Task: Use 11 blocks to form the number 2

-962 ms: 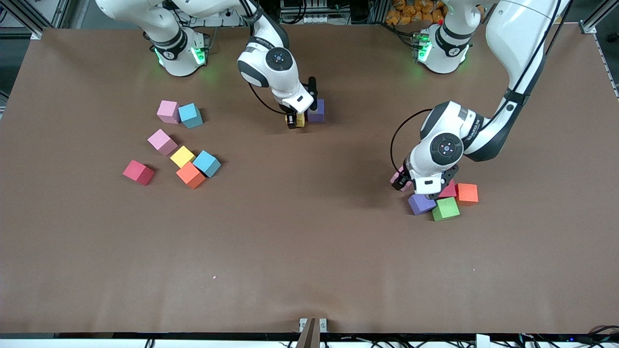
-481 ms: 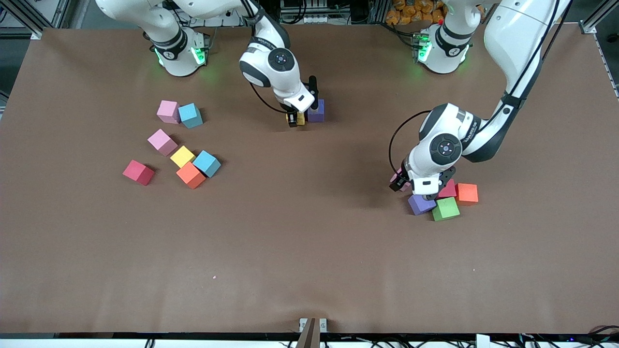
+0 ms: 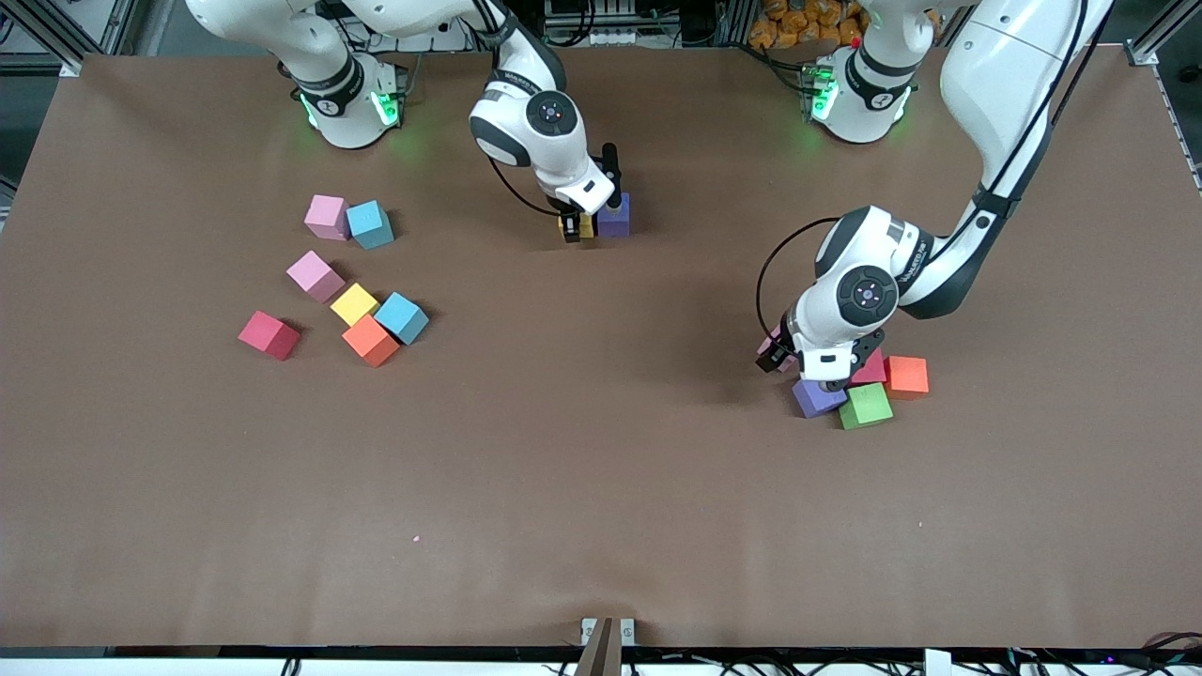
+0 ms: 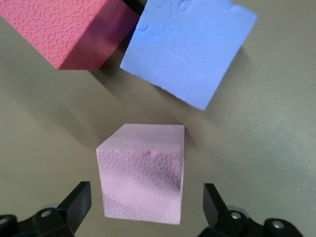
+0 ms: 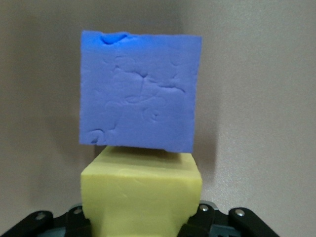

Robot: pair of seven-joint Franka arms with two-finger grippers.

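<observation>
My right gripper point(image 3: 575, 228) point(image 5: 142, 224) is shut on a yellow block point(image 3: 585, 225) point(image 5: 142, 195). The yellow block is pressed against the side of a purple block point(image 3: 614, 215) point(image 5: 140, 91) on the table near the robots' bases. My left gripper point(image 3: 779, 356) point(image 4: 145, 207) is open and low. Its fingers point(image 4: 76, 203) stand apart from both sides of a pink block point(image 3: 791, 364) point(image 4: 143, 173). Beside that pink block lie a second purple block point(image 3: 816, 396) point(image 4: 190, 49), a red block point(image 3: 873, 369) point(image 4: 64, 29), a green block point(image 3: 865, 406) and an orange block point(image 3: 907, 376).
Toward the right arm's end lies a loose group: two pink cubes point(image 3: 327, 216) point(image 3: 315, 276), two light-blue cubes point(image 3: 370, 224) point(image 3: 402, 317), and a yellow point(image 3: 354, 304), an orange point(image 3: 370, 340) and a red cube point(image 3: 269, 335). Bare brown table point(image 3: 601, 469) fills the middle and the near side.
My right gripper has carried the yellow block a little closer against the purple block. The left gripper has barely shifted over the pink block.
</observation>
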